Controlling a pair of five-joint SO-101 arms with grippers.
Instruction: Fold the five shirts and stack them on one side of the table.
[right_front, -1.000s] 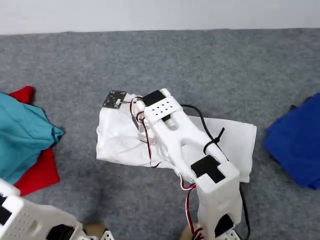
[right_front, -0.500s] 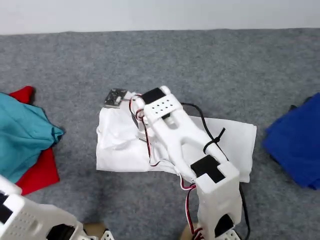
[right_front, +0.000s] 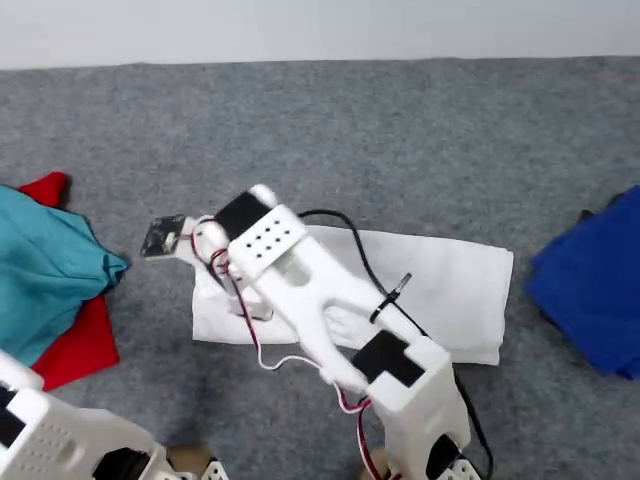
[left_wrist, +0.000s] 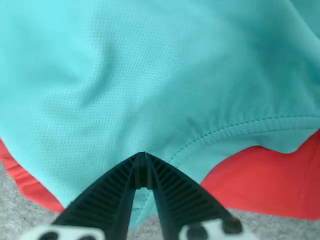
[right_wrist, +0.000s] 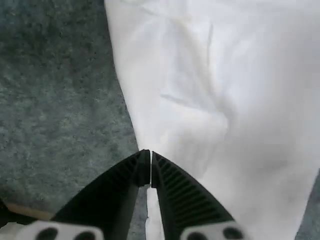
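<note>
A white shirt (right_front: 450, 285) lies flat in a long band across the middle of the grey table. My right arm (right_front: 300, 290) stretches over the shirt's left end. In the right wrist view my right gripper (right_wrist: 150, 154) is shut, its tip at the white shirt's (right_wrist: 225, 100) edge, beside bare grey table. A teal shirt (right_front: 40, 260) lies crumpled on a red shirt (right_front: 80, 350) at the left edge. My left gripper (left_wrist: 142, 156) is shut, just above the teal shirt (left_wrist: 150, 75), near its hem, where the red shirt (left_wrist: 260, 175) shows from under it.
A dark blue shirt (right_front: 595, 280) lies at the table's right edge. The left arm's white base (right_front: 40, 440) sits at the front left corner. Bare grey table (right_front: 400, 130) stretches behind the white shirt.
My right arm has swung left along the white shirt. The shirt's left end, bunched before, now lies flatter with a straighter edge. The left arm has not moved.
</note>
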